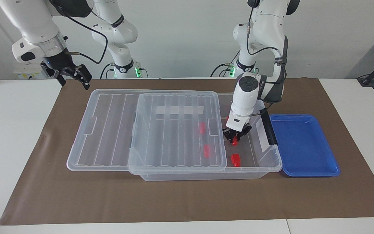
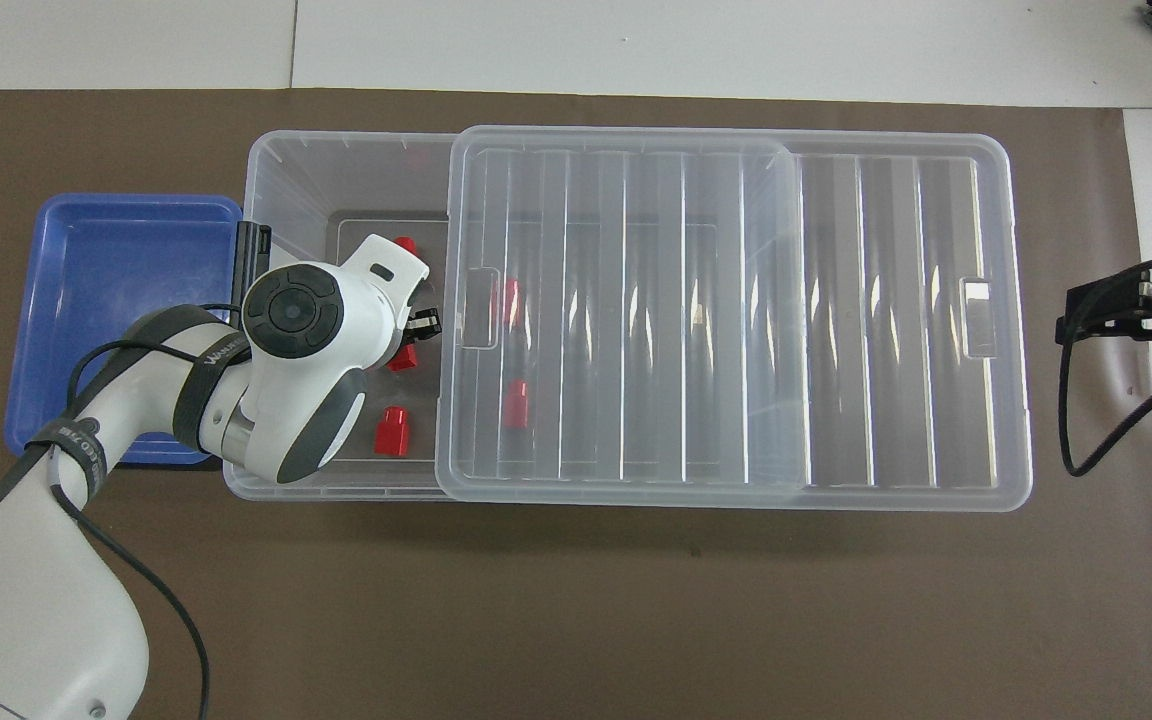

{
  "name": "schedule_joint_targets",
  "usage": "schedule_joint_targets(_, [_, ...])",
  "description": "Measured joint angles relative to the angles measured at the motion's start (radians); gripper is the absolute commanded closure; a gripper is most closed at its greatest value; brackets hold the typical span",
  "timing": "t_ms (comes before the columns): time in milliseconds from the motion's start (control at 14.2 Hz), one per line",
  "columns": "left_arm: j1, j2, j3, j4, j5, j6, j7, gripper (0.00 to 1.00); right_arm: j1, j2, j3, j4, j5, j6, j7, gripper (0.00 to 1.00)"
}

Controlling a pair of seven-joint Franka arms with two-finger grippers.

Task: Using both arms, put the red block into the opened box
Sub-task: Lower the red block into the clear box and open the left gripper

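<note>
The clear box (image 1: 273,168) lies along the brown mat with its ribbed lid (image 1: 109,130) slid toward the right arm's end, so the end by the black handle (image 1: 268,126) is uncovered. My left gripper (image 1: 235,137) reaches down into that uncovered end, shut on a small red block (image 1: 235,140) (image 2: 402,358). Another red block (image 1: 235,160) lies loose on the box floor, and two more (image 1: 206,150) (image 1: 202,127) show through the lid. My right gripper (image 1: 75,81) hangs open above the mat's corner beside the lid, holding nothing, and waits.
A shallow blue tray (image 1: 304,146) sits against the box's handle end, toward the left arm's end of the table. One more red block (image 2: 404,245) lies in the box by my left wrist. The lid (image 2: 886,300) overhangs the box.
</note>
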Motion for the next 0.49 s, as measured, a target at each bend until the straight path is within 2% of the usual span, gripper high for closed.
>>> schedule_joint_targets(70, [0.0, 0.0, 0.0, -0.006, 0.0, 0.006, 0.0, 0.82, 0.0, 0.0, 0.0, -0.001, 0.0, 0.007, 0.0, 0.0])
schedule_joint_targets(141, [0.0, 0.0, 0.0, -0.009, 0.0, 0.01, 0.0, 0.62, 0.0, 0.0, 0.0, -0.002, 0.0, 0.012, 0.0, 0.0])
schedule_joint_targets(281, [0.0, 0.0, 0.0, -0.01, 0.0, 0.012, 0.0, 0.0, 0.0, 0.0, 0.0, -0.003, 0.0, 0.013, 0.0, 0.0])
schedule_joint_targets(493, [0.0, 0.0, 0.001, -0.01, 0.0, 0.019, -0.039, 0.0, -0.001, 0.0, 0.0, -0.004, 0.0, 0.014, 0.0, 0.0])
